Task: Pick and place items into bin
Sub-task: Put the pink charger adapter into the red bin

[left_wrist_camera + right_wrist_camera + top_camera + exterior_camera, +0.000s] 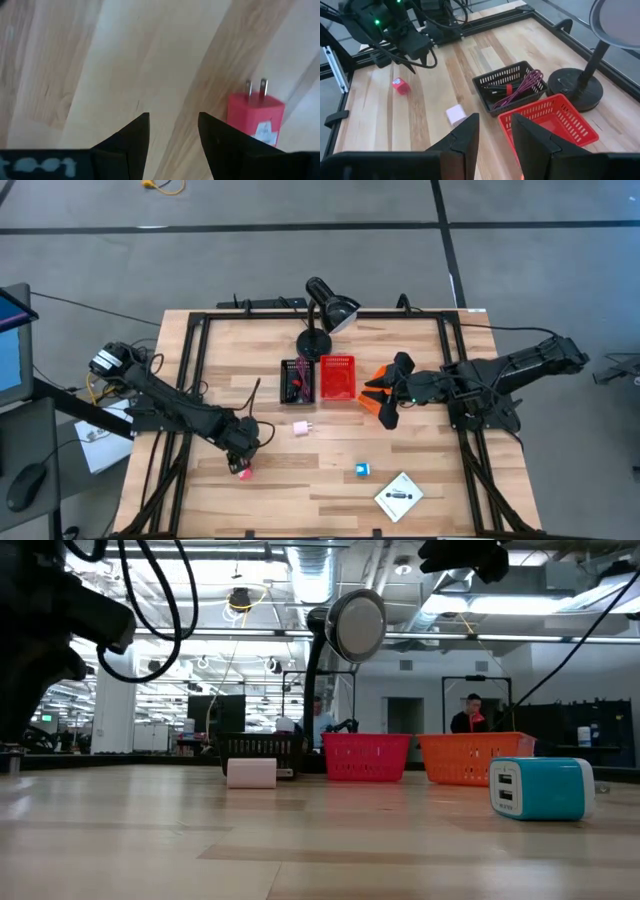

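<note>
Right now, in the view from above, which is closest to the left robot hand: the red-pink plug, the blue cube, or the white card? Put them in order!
From the left gripper:
1. Red-pink plug, right beside it, near the table's left front.
2. Blue cube, off toward the middle front.
3. White card, farthest, at the front right.

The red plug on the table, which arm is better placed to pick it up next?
Left. The left gripper hangs open right beside the red plug, while the right gripper is across the table by the orange basket.
</note>
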